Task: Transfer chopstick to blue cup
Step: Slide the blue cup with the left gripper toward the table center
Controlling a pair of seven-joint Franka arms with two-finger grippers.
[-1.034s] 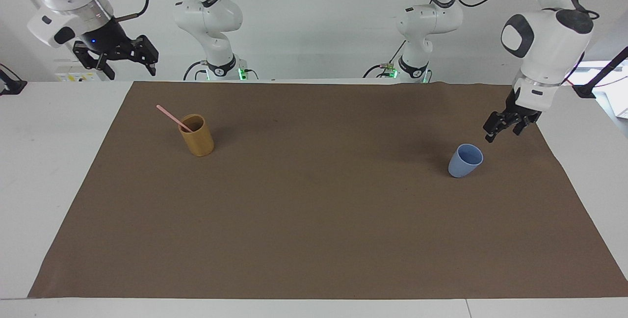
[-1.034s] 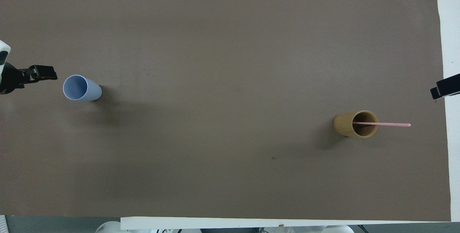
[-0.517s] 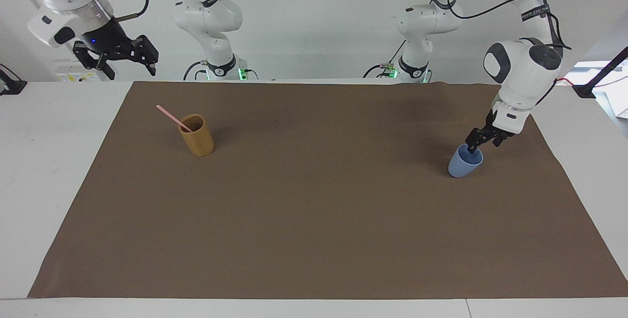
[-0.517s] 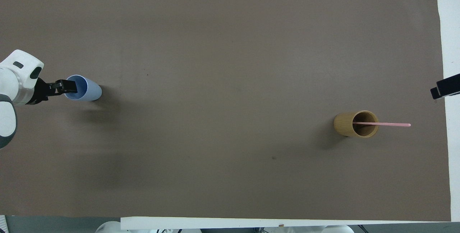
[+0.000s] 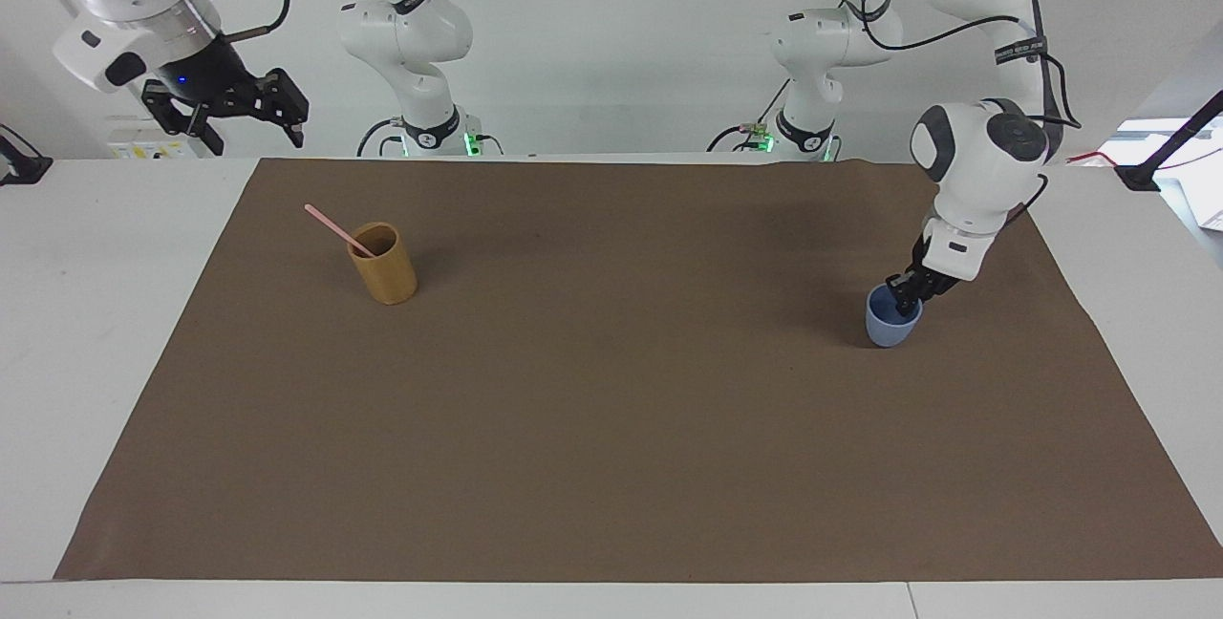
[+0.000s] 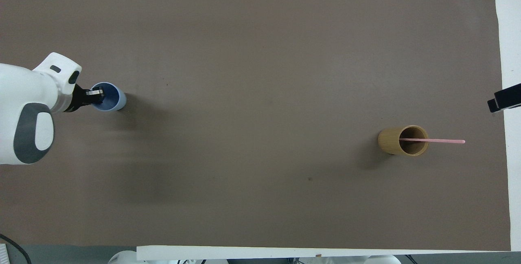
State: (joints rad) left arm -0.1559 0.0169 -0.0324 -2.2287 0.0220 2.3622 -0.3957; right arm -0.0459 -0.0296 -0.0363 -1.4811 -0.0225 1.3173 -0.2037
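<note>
The pale pink chopstick (image 5: 330,223) leans in the tan bamboo cup (image 5: 384,267) toward the right arm's end of the table; it also shows in the overhead view (image 6: 443,141). The small blue cup (image 5: 889,328) stands upright toward the left arm's end, also in the overhead view (image 6: 117,101). My left gripper (image 5: 906,292) is down at the blue cup's rim, touching it, and shows at the rim from above (image 6: 96,93). My right gripper (image 5: 229,108) is open and empty, waiting high over the table edge beside the bamboo cup's end.
A brown mat (image 5: 611,409) covers most of the white table. The bamboo cup (image 6: 391,141) is the only other object on it. The right gripper's tip (image 6: 504,99) shows at the mat's edge from above.
My left gripper came down from beside the blue cup to its rim. The cup shifted a little toward the middle of the table. The right arm has not moved.
</note>
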